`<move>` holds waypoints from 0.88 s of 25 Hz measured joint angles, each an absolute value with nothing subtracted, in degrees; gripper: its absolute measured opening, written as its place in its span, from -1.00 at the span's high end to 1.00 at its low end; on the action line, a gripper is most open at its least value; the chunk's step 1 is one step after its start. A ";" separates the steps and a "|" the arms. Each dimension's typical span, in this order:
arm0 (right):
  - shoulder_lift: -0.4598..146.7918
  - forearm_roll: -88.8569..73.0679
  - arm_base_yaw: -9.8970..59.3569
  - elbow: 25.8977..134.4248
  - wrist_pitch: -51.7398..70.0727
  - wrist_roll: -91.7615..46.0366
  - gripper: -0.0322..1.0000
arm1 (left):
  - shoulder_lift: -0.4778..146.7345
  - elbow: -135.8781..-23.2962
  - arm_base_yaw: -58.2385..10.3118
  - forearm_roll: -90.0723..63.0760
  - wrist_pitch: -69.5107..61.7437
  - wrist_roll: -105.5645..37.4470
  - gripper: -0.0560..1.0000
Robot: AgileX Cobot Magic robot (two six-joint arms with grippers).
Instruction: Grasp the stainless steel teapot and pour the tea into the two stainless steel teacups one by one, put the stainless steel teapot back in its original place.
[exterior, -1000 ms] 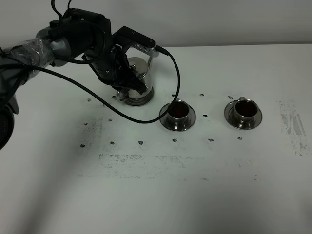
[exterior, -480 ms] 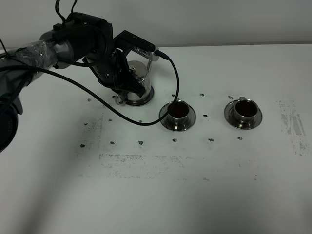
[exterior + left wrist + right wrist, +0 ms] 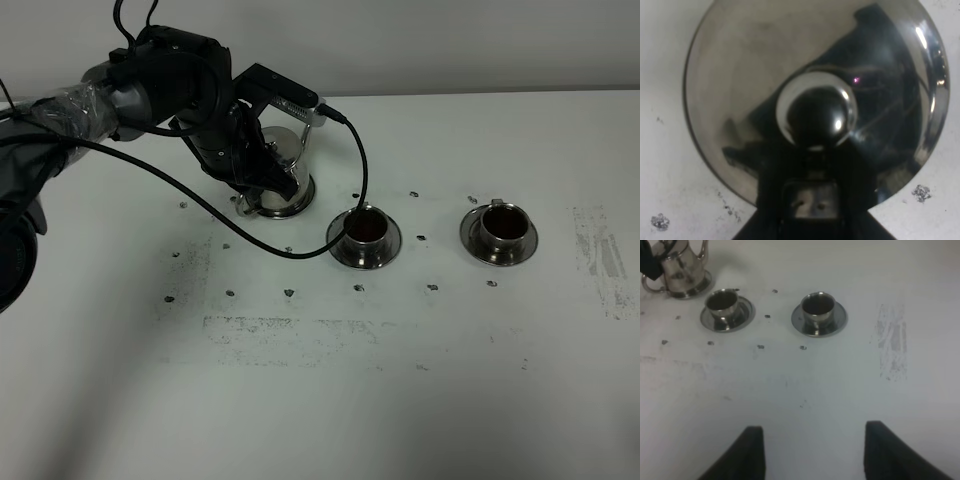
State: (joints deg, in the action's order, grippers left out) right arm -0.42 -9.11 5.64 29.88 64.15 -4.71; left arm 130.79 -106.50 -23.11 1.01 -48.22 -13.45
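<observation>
The stainless steel teapot (image 3: 283, 185) stands upright at the back left of the white table, mostly hidden by my left arm. My left gripper (image 3: 258, 172) is shut on the teapot at its handle side. The left wrist view looks straight down on the teapot's lid (image 3: 740, 75) and round knob (image 3: 816, 119), with the left gripper (image 3: 810, 197) dark just below the knob. Two stainless steel teacups (image 3: 366, 228) (image 3: 501, 225) sit on saucers to the teapot's right, each holding dark tea (image 3: 366, 226). In the right wrist view, my right gripper (image 3: 812, 455) stands open, well short of the teapot (image 3: 682, 270) and cups (image 3: 725, 304) (image 3: 818, 307).
The table (image 3: 320, 400) carries small dark marks around the cups and a scuffed patch (image 3: 600, 255) at the far right. A black cable (image 3: 350, 170) loops from the left arm down beside the near cup's saucer (image 3: 340, 250).
My left arm has lowered the teapot slightly and set it down level. Over the last half second nothing visibly moves. The cups stay put.
</observation>
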 joint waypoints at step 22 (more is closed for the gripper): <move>-0.42 -9.11 5.64 29.88 64.15 -4.71 0.10 | 131.17 -106.57 -23.11 1.42 -47.77 -13.51 0.52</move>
State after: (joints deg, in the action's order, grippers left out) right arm -0.42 -9.11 5.64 29.88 64.15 -4.71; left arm 131.17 -106.57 -23.11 1.42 -47.77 -13.51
